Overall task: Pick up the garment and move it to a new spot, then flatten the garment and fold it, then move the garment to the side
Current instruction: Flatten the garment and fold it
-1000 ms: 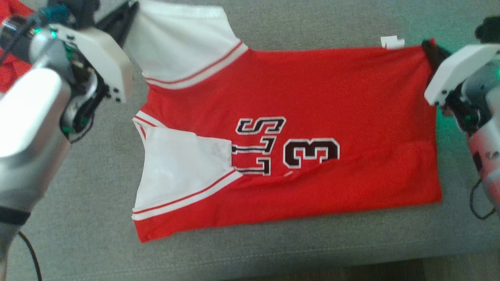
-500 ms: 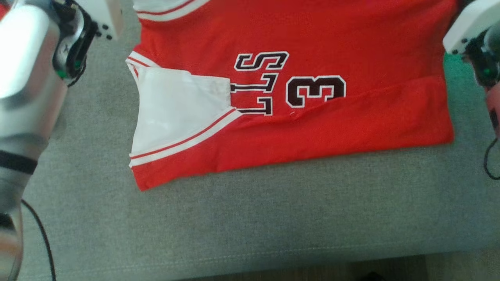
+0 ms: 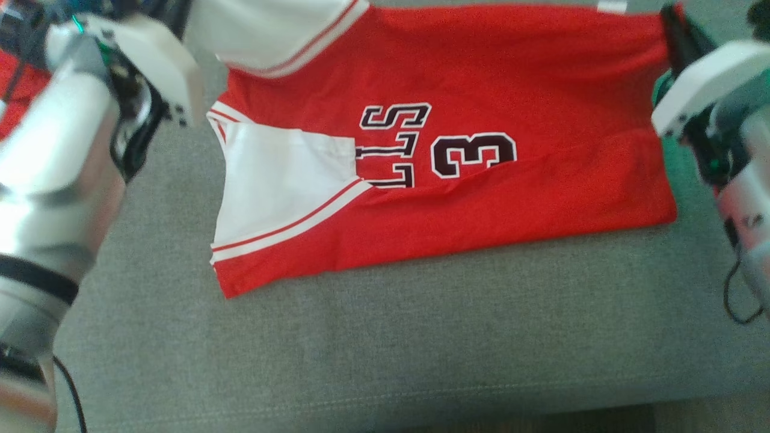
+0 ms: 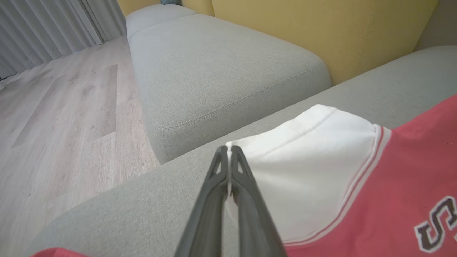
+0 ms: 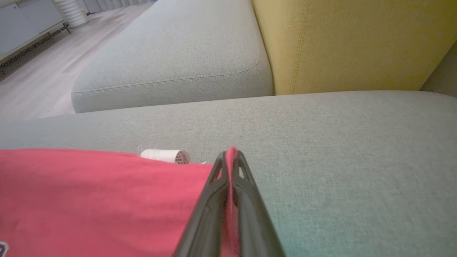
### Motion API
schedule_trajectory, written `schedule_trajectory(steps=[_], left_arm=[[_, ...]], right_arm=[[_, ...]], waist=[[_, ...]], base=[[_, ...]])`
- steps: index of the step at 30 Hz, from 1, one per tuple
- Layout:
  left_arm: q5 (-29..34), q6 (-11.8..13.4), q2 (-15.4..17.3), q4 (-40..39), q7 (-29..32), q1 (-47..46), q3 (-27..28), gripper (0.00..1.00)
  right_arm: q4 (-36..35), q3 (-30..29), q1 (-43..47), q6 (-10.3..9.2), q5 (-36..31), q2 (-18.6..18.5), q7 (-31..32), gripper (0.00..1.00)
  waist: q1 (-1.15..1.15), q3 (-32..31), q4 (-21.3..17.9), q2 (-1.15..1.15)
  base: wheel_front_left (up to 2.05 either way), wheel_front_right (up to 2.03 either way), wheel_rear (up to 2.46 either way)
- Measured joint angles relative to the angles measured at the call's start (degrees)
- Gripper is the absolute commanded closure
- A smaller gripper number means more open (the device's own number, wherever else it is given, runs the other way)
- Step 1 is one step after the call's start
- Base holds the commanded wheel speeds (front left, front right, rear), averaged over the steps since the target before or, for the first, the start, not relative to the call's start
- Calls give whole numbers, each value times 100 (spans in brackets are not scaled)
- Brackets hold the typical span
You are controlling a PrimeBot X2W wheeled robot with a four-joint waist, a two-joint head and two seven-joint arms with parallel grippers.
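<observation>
The garment [image 3: 481, 72] is a red jersey with white sleeves, dark letters and a "3". It lies partly folded on the grey sofa seat [image 3: 385, 349], with the edge of its folded-over near side running across the number. My left gripper [image 3: 178, 13] is at the upper left, shut on the edge of the far white sleeve [image 4: 303, 167]; the left wrist view shows its tips [image 4: 228, 150] pinching that cloth. My right gripper [image 3: 675, 27] is at the upper right, shut on the far red hem corner. Red fabric shows between its fingers [image 5: 231, 154].
A white label [image 5: 164, 156] sticks out at the far hem. A yellow backrest [image 5: 357, 43] rises behind the seat, next to another grey cushion [image 4: 221, 60] and wooden floor [image 4: 64, 117]. More red cloth [image 3: 15, 90] lies far left. The seat's front edge [image 3: 385, 403] runs along the bottom.
The jersey has moved away from the seat's front edge. Both grippers stay shut on the same sleeve and hem corner. The folded edge still runs across the number.
</observation>
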Motion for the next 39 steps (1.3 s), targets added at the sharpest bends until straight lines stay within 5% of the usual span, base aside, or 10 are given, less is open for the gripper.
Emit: schedule_trajectory(steps=[11, 23, 39], left_arm=[[-21, -2, 521, -1162, 420, 1032, -334, 100], [-353, 419, 1562, -3236, 1440, 2522, -716, 100], [-1029, 543, 1972, -4227, 2356, 3153, -925, 100]], right_arm=[[-814, 799, 990, 0, 815, -528, 242, 100], [-1588, 1566, 1576, 0, 1382, -1211, 1376, 100], [-1797, 1911, 1634, 0, 1507, -1524, 2234, 100]], waist=[[0, -704, 72, 0], [0, -1147, 112, 0], [0, -1093, 101, 0]], base=[[0, 0, 0], [0, 0, 0], [0, 0, 0]])
